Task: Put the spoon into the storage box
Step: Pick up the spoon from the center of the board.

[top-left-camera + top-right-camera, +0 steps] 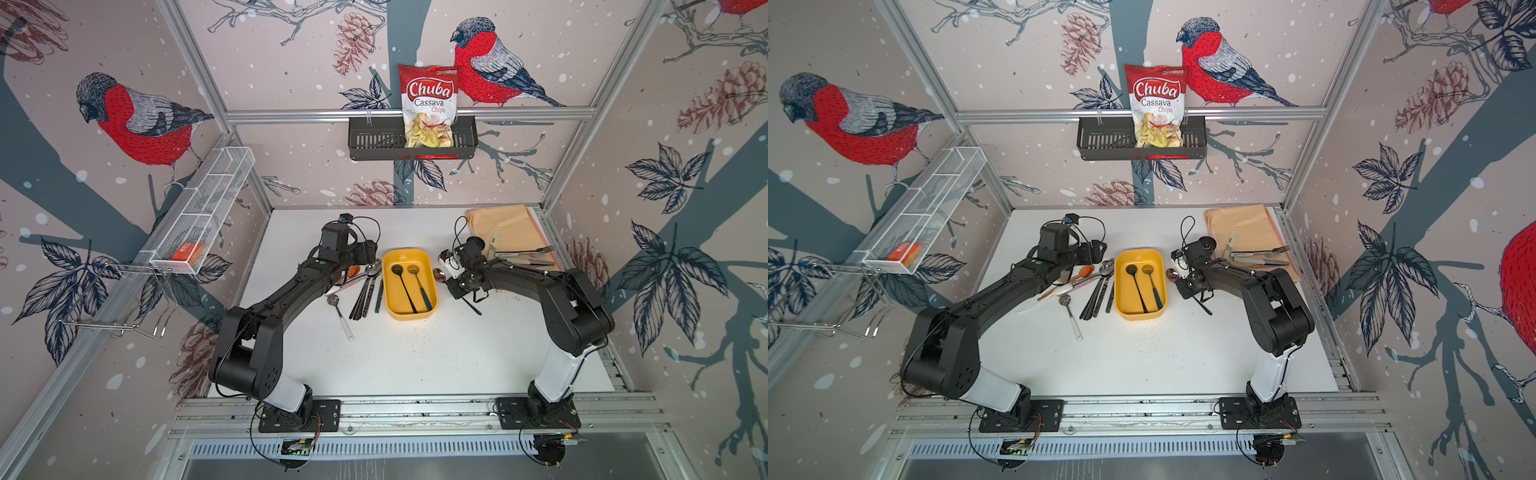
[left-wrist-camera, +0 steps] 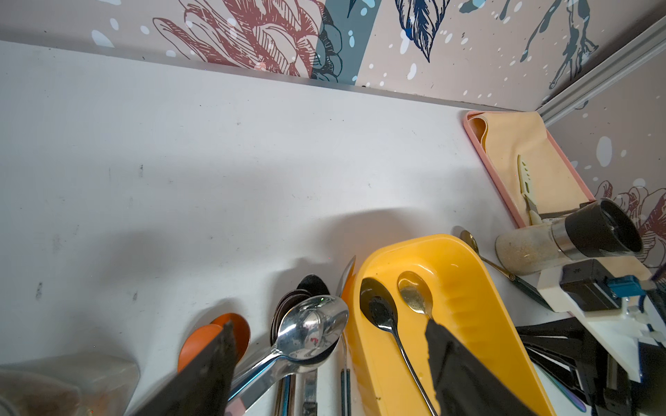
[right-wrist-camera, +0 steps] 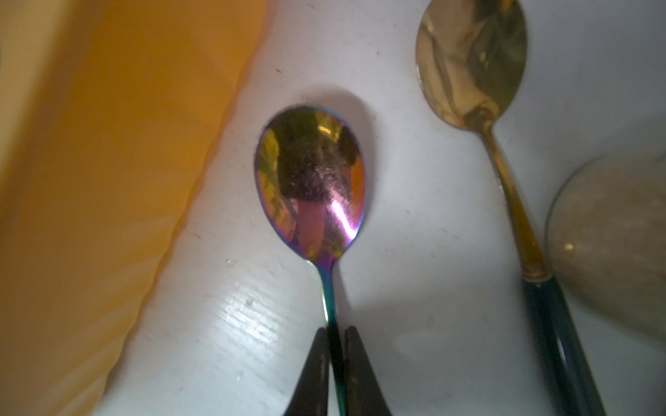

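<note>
on the left of the table (image 1: 415,365), a heap of loose cutlery (image 1: 365,286) lies beside the storage box (image 1: 409,284), likely the waiting stock; the left claw (image 2: 324,345) hovers over it, spread wide and holding nothing. the yellow box sits mid-table between the arms, within reach of both, two spoons already inside. just right of its wall lies the iridescent spoon (image 3: 310,180), bowl up on the table; the right claw (image 3: 335,345) is pressed together on its thin handle, probably low on the neck so the bowl leads into the box.
</note>
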{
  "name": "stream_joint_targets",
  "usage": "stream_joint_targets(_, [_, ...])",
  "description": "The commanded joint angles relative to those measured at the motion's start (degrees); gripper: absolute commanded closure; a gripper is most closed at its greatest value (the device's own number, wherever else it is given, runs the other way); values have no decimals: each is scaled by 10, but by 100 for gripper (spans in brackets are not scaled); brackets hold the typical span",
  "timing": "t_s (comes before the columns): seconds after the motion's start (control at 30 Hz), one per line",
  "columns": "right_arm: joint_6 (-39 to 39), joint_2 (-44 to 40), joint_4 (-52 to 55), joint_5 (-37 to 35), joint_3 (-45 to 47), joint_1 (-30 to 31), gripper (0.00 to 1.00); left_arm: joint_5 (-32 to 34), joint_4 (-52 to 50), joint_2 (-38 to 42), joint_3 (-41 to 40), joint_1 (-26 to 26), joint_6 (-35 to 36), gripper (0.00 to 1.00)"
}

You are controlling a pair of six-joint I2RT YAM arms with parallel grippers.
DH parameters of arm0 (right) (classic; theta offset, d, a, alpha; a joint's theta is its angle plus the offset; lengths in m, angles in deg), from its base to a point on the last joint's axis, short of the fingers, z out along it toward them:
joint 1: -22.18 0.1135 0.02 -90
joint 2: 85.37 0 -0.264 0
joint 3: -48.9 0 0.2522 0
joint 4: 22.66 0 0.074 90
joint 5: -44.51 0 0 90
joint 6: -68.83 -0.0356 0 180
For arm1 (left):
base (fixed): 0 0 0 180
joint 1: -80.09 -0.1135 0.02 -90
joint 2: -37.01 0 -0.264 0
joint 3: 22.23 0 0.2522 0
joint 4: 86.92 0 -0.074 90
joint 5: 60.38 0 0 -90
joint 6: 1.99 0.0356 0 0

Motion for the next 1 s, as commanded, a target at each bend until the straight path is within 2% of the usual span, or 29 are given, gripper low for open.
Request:
stream_joint_targets(0.0, [-15, 11, 62, -10, 9, 8, 90, -6, 14, -1, 2, 0, 9, 16])
stream_joint_targets(0.6, [-109, -67, 63, -33, -29, 11, 100, -6, 10, 0, -2, -5, 16, 16])
stream_joint_targets(0.8, [-159, -68, 105, -25, -101, 12, 100, -7, 7, 3, -17, -14, 23, 16])
stream_joint_targets(0.97, [-202, -39, 133, -21, -182, 41, 100, -7, 3, 15, -34, -27, 32, 16])
